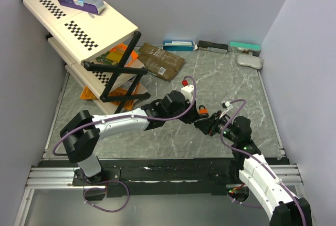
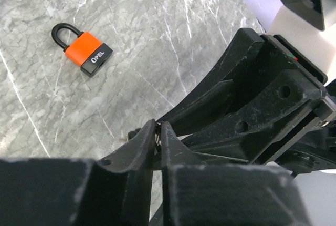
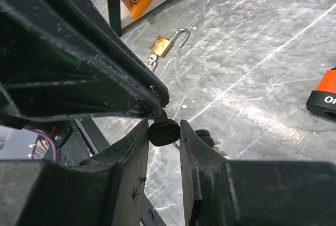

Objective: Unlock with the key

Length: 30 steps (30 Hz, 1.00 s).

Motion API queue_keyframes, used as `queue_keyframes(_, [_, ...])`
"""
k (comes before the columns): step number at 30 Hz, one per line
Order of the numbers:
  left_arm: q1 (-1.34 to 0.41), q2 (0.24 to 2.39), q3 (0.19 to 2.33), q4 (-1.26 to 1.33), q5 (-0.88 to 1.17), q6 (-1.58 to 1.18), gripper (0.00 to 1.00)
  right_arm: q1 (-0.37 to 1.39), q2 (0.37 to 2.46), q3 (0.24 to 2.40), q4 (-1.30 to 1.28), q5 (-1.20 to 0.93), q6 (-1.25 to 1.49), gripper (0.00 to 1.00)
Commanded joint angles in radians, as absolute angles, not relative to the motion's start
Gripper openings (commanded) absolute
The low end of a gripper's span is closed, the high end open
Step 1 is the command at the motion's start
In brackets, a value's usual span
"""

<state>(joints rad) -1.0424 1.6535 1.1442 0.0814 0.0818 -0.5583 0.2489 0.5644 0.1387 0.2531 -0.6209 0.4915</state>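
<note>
key sits above the table near the orange padlock, black head pinched by my right gripper, blade clamped by my left gripper, a handover to regrip it, i judge.

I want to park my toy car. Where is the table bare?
Bare marble lies back right, between the brown pouch, the teal box and the right gripper. Crowded: left by the folding rack, and mid-table around the orange padlock.
</note>
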Motion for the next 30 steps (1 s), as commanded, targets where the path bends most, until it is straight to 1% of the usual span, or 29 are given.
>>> queue_keyframes(1, [-1.054,1.672,1.187,0.09,0.097,-0.557,0.08,0.253,0.538,0.176,0.249,-0.595,0.465,0.0])
queue_keyframes(2, [-1.052,1.674,1.187,0.091,0.1,-0.557,0.01,0.255,0.545,0.178,0.247,-0.6,0.463,0.0])
queue_keyframes(4, [-1.052,1.68,1.19,0.084,0.101,-0.56,0.01,0.253,0.555,0.181,0.25,-0.61,0.466,0.01])
queue_keyframes(5, [-1.051,1.678,1.189,0.084,0.103,-0.563,0.01,0.255,0.563,0.181,0.262,-0.626,0.475,0.13])
queue_keyframes(7, [-1.046,1.664,1.167,0.118,0.107,-0.568,0.01,0.252,0.574,0.173,0.311,-0.673,0.492,0.33])
queue_keyframes(8, [-1.039,1.66,1.158,0.132,0.116,-0.569,0.01,0.252,0.589,0.173,0.327,-0.692,0.497,0.46])
queue_keyframes(11, [-1.011,1.635,1.125,0.17,0.169,-0.58,0.01,0.249,0.626,0.184,0.372,-0.771,0.508,0.64])
queue_keyframes(14, [-0.97,1.603,1.053,0.254,0.256,-0.609,0.01,0.238,0.644,0.184,0.438,-0.85,0.538,0.69])
queue_keyframes(15, [-0.957,1.594,1.034,0.288,0.325,-0.618,0.01,0.235,0.644,0.178,0.455,-0.865,0.551,0.69])
queue_keyframes(18, [-0.911,1.556,0.97,0.402,0.411,-0.646,0.01,0.222,0.641,0.166,0.528,-0.923,0.604,0.71])
queue_keyframes(22, [-0.873,1.526,0.934,0.46,0.558,-0.643,0.01,0.206,0.624,0.164,0.568,-0.969,0.65,0.7])
queue_keyframes(25, [-0.858,1.509,0.91,0.511,0.626,-0.652,0.01,0.204,0.63,0.175,0.56,-0.999,0.649,0.69])
queue_keyframes(30, [-0.85,1.493,0.89,0.551,0.681,-0.658,0.01,0.202,0.637,0.175,0.563,-1.011,0.656,0.66])
